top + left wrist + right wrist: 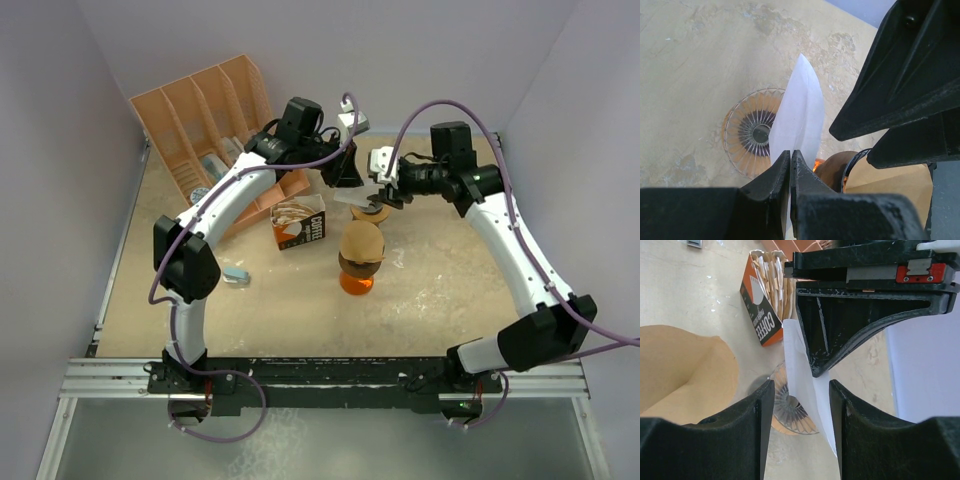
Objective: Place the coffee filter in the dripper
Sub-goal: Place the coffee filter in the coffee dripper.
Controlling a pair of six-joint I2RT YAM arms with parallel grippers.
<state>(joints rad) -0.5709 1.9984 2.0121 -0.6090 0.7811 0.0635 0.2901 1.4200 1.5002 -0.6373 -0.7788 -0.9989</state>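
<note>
A white coffee filter hangs folded flat, with my left gripper shut on its edge. It hovers over the clear ribbed dripper, which sits on the table. In the top view the filter is just above the dripper, between the left gripper and the right gripper. My right gripper is open, one jaw on each side of the filter, not pressing it. The dripper shows below, between the jaws.
A brown filter sits in an orange vessel just in front of the dripper. An open coffee filter box stands to the left. An orange file rack is at the back left.
</note>
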